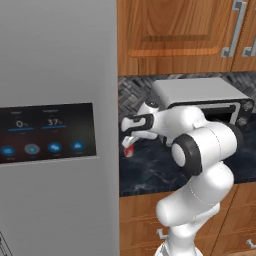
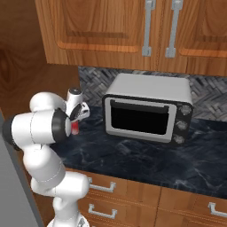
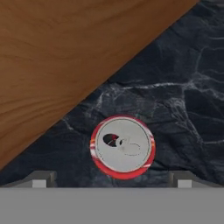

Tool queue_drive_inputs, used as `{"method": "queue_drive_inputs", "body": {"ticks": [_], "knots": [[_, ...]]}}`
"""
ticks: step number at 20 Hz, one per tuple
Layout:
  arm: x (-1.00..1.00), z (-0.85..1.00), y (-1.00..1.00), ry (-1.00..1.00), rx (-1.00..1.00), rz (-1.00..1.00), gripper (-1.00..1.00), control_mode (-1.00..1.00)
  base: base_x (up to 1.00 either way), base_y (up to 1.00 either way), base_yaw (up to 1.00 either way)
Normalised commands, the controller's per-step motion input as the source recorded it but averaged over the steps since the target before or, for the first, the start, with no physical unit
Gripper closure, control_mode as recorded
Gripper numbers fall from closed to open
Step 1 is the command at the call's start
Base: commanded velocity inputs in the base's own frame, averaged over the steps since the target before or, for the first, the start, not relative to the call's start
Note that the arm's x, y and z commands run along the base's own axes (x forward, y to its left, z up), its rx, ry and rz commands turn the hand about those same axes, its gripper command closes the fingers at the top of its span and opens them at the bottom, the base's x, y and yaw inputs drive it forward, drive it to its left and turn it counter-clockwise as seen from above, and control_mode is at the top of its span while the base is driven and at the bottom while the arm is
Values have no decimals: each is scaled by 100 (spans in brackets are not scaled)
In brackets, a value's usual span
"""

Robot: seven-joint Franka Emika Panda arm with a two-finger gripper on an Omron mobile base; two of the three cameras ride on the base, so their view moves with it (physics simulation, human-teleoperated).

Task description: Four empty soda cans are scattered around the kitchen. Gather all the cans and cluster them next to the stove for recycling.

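**Lining up over a red can in the corner**

In the hand view the gripper (image 3: 112, 183) has its fingers spread wide and empty, the red soda can (image 3: 123, 147) upright on the dark counter (image 3: 183, 100) at lower centre, between the tips. Descend straight, centred, then close gently. A wooden side panel (image 3: 52, 61) fills the upper left, just beyond the can; the right side lies free toward the toaster oven (image 2: 148, 108).

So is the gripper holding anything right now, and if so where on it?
Nothing is held. The gripper is open above the red can, which stands upright on the dark counter, fingers apart on either side.
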Motion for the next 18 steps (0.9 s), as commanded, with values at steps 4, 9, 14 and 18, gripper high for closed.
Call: {"method": "queue_drive_inputs", "body": {"ticks": [4,9,14,18], "knots": [[20,-15,7,0,0,-6,-100,-100,0,0,0],[17,-10,9,0,0,-6,-100,-100,0,0,0],[0,-5,5,0,0,-6,-100,-100,0,0,0],[0,-6,0,0,0,-10,-100,-100,0,0,0]]}}
